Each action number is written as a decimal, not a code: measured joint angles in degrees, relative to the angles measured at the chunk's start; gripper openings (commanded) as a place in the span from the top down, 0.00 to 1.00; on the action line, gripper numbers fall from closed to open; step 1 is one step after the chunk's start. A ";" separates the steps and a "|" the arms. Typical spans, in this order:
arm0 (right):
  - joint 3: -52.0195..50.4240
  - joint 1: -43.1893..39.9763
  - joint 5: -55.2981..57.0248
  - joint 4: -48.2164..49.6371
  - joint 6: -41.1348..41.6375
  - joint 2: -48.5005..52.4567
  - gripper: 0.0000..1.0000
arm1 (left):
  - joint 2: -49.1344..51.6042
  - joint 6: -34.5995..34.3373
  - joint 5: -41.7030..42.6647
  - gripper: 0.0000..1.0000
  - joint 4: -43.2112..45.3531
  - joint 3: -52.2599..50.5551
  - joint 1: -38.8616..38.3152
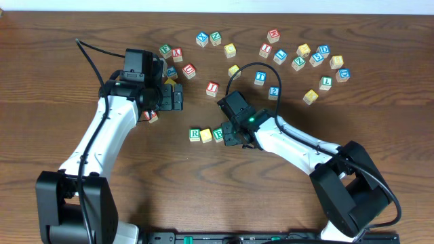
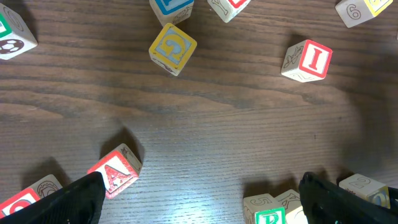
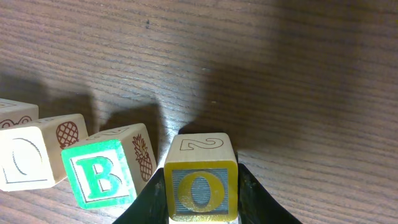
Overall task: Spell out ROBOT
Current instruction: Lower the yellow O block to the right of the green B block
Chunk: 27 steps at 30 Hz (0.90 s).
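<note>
My right gripper (image 3: 200, 200) is opening at a small wooden cube with a yellow-framed blue "O" (image 3: 200, 180), which has a "2" on its upper side. The cube sits at the right end of the near row, just beside the green-lettered "B" cube (image 3: 102, 175). Left of that are a yellow-topped cube (image 1: 206, 135) and the green-lettered "R" cube (image 1: 194, 134). The blue-lettered "T" cube (image 1: 260, 77) lies farther back. My left gripper (image 2: 200, 190) hangs released over the brown wooden table (image 2: 217, 118), with a red-lettered "A" cube (image 2: 115, 173) beside one finger.
</note>
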 measured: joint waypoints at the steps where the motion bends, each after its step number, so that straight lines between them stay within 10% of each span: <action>1: 0.00 0.00 -0.02 0.09 0.00 0.00 0.76 | 0.00 0.00 0.02 0.02 -0.02 0.00 0.00; 27: -0.02 0.00 -0.44 0.59 1.05 0.00 0.65 | 0.00 0.00 0.00 0.02 0.00 0.00 0.00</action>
